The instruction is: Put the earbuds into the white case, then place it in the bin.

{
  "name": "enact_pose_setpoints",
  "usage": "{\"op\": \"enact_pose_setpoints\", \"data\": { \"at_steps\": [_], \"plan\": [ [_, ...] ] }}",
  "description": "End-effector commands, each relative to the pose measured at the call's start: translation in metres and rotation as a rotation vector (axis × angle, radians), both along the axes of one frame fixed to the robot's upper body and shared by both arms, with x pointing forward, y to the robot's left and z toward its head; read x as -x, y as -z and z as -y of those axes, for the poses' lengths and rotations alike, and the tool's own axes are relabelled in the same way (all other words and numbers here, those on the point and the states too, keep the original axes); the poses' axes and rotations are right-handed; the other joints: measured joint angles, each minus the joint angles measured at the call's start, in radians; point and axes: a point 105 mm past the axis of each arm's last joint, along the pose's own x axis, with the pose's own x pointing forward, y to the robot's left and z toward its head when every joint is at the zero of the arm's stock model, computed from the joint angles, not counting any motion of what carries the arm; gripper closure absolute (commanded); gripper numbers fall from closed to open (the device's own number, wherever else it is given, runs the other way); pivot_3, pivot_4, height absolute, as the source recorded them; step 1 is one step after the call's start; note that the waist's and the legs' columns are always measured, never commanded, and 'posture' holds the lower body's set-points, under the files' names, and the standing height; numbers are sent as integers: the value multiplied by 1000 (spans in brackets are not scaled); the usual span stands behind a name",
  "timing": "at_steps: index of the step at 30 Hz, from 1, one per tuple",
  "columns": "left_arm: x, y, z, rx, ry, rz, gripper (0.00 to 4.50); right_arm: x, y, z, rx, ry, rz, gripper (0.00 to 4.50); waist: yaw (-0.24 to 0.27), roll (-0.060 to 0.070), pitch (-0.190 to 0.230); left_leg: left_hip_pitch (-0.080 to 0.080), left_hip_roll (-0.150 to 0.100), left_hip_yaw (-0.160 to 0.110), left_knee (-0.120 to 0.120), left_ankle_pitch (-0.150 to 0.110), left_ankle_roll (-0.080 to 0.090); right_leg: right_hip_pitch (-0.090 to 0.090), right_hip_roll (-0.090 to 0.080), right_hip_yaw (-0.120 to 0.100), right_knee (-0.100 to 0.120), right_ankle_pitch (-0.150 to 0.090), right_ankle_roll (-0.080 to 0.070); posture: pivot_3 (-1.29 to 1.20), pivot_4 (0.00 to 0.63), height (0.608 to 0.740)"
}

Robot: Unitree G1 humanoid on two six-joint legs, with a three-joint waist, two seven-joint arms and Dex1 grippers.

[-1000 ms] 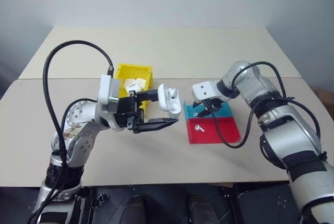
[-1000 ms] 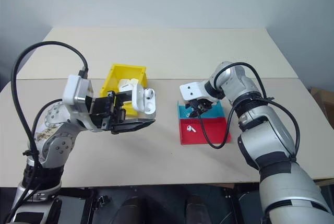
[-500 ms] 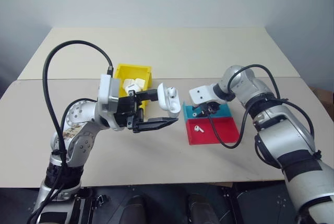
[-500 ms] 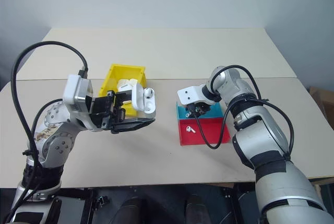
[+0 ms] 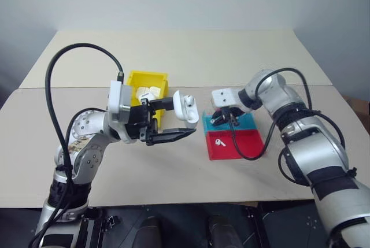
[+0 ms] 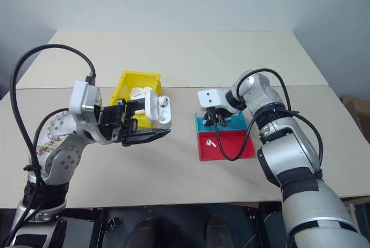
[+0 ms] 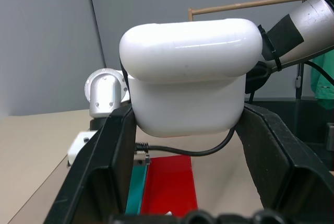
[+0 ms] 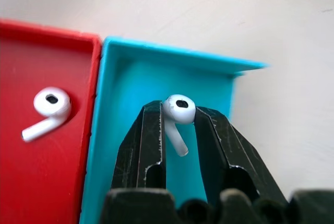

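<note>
Step in hand: picking the first earbud. The right gripper is down inside the blue tray, its fingers narrowed onto an earbud. The bud's head sits pinched between the two fingertips and its stem hangs into the gap between them. Whether the bud has cleared the tray floor cannot be told from these views.

The second earbud lies loose in the red tray, which adjoins the blue tray on its near side. Nothing touches it.

The left gripper holds the white case off the table, left of the two trays and well apart from them. Its fingers stand wide, one on each side of the case body. The lid is flipped open, and the head views show the open cavity turned toward the right arm. The yellow bin stands on the table on the far side of the left gripper, with several white items already in it.

Judgement: the task is at an early stage; no bud is confirmed in the case. The next move calls for lifting the pinched bud clear of the blue tray wall and carrying it left to the open case. It should then be seated stem first in a socket. The grip sits on the rounded, glossy head, so slippage or rotation in transit is the chief risk. The case must be held steady with its cavity exposed.
</note>
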Motion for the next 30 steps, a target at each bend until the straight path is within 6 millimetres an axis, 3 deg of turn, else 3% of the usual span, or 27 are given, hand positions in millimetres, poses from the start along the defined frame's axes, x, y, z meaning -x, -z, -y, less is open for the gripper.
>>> {"op": "enact_pose_setpoints", "data": {
  "at_steps": [1, 8, 13, 17, 24, 30],
  "plan": [
    [-1, -14, -2, 28, 9, 48, 1797, 5, -50, 12, -262, 58, 17, 3847, 6, 0, 0, 0, 0, 0, 0, 0, 0, 0, 0, 0, 0, 0, 0, 0, 150, 740],
    [-3, -15, 0, 49, 27, 35, 1797, 71, -108, 33, -764, 148, -52, 3847, 24, 0, 0, -2, 0, -2, 0, 0, 1, 0, 0, -1, -1, 0, 0, 0, 150, 740],
    [-9, -17, 4, 59, 38, 25, 1797, 125, -136, 24, -1122, 124, -150, 3847, 15, 0, 0, 1, 0, -2, 1, -1, 1, 1, 0, 0, 0, 0, 0, 0, 150, 740],
    [-14, -20, 13, 71, 59, 17, 1797, 152, -150, 8, -1265, 77, -180, 3847, 14, 0, 0, 2, 0, -2, 1, -1, 1, 3, 1, 0, 0, 0, 0, 0, 150, 740],
    [-20, -24, 28, 78, 94, 14, 1797, 175, -148, -22, -1299, 28, -241, 3847, 14, 0, 0, -1, 0, -3, 1, -1, 2, 2, 0, 0, 0, 0, 0, 0, 150, 740],
    [-20, -23, 27, 69, 113, 12, 1797, 173, -144, -38, -1308, 44, -274, 3847, 10, 0, 0, 0, 0, -3, 1, -1, 2, 1, 0, 0, 0, 0, 0, 0, 150, 740]
  ]
}}
